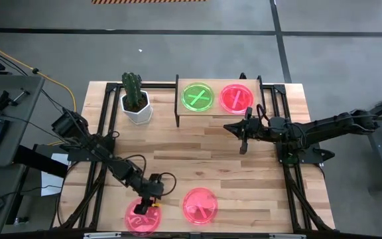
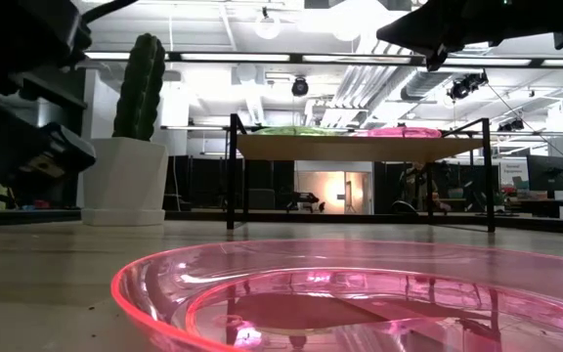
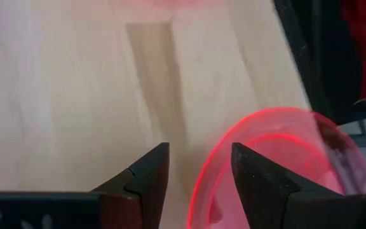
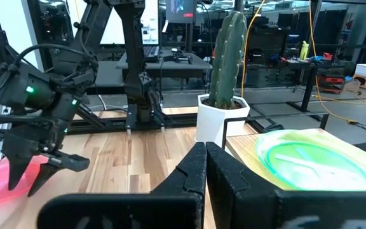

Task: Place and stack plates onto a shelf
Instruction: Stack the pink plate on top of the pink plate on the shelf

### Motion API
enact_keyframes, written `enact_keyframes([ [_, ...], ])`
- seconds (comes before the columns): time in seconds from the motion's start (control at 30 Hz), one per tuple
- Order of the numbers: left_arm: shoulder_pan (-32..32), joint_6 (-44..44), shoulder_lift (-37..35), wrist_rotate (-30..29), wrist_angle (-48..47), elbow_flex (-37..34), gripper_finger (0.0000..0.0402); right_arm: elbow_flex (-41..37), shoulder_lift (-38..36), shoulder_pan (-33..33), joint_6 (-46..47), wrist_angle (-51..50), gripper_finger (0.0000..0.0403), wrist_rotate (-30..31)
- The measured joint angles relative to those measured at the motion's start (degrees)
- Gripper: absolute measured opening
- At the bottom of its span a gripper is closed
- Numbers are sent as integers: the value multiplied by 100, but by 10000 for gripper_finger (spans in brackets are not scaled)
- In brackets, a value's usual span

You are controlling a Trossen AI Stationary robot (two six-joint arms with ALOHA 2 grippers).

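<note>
Our left gripper point(image 3: 199, 172), fingers spread, straddles the rim of a pink plate point(image 1: 142, 217) on the surface; a shallow pinch could slip. Right gripper point(image 4: 205, 166), fingers pressed together, waits beside the shelf point(image 1: 217, 115).

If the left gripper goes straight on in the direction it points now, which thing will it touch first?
Probably the rim of the pink plate near the table's front edge. The left gripper is open just above it, one finger inside the rim and one outside; below lies the wooden table. Depth is unclear.

Overhead, table-level, two wrist views
</note>
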Motion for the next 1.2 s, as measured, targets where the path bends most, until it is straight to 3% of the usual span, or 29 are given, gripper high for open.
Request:
enact_keyframes([
  [0.77,-48,254,332,270,-157,20,156,0,0,0,0,-127,0,2],
  [0.93,-48,490,321,286,-181,15,118,1,0,0,-2,-128,0,2],
  [1.2,143,812,328,547,-213,9,10,0,0,0,-11,-127,0,3],
])
